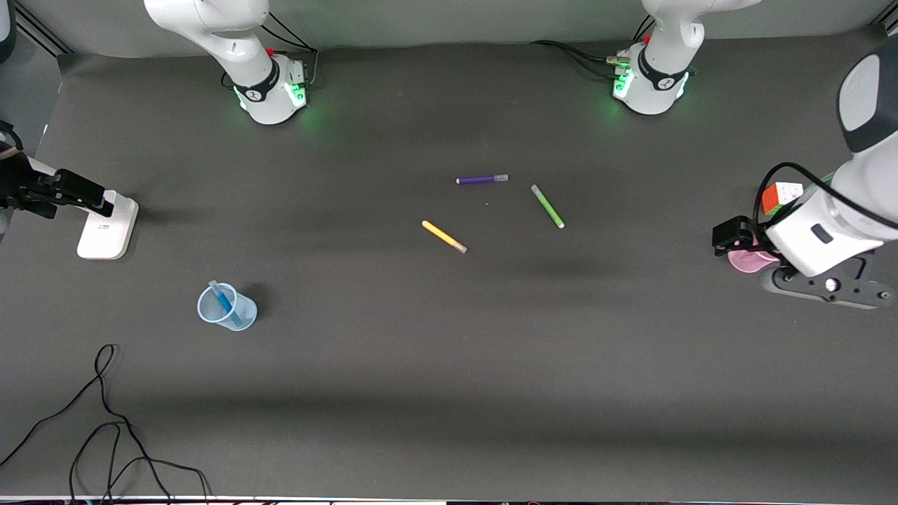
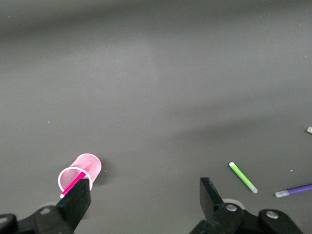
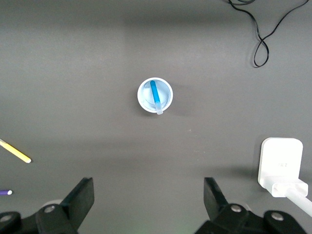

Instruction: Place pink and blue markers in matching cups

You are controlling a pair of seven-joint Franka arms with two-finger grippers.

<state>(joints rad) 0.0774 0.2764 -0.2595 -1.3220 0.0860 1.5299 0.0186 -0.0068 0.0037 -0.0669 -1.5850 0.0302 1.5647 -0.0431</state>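
Blue marker point(image 1: 225, 303) is seen standing tilted inside the pale blue cup point(image 1: 226, 306), its greyish end poking above the rim; the cup sits upright on the tabletop point(image 1: 435, 365) toward the right arm's end, nearer the front camera than the loose pens. Pink marker point(image 2: 74, 183) is seen leaning inside the pink cup point(image 2: 81, 171), which stands toward the left arm's end of the tabletop and is largely covered by the left arm in the front view.

Left tool point(image 2: 145, 200) is held in the air above the tabletop just beside the pink cup, fingers point(image 2: 208, 192) spread apart, nothing between them. Right tool point(image 3: 148, 197) is visible at the left edge of the front view; in its wrist view it is held high over the tabletop with the pale blue cup below it, fingers point(image 3: 83, 194) spread wide and empty.

Three loose pens are noted near mid-table, apart from one another: a yellow pen point(image 1: 444, 237), a green pen point(image 1: 547, 206) and a purple pen point(image 1: 482, 179), the purple one farthest from the front camera. A white camera stand point(image 1: 107, 226) is noted at the right arm's end, a colour cube point(image 1: 781, 196) at the left arm's end, and a black cable point(image 1: 105, 428) along the near edge.
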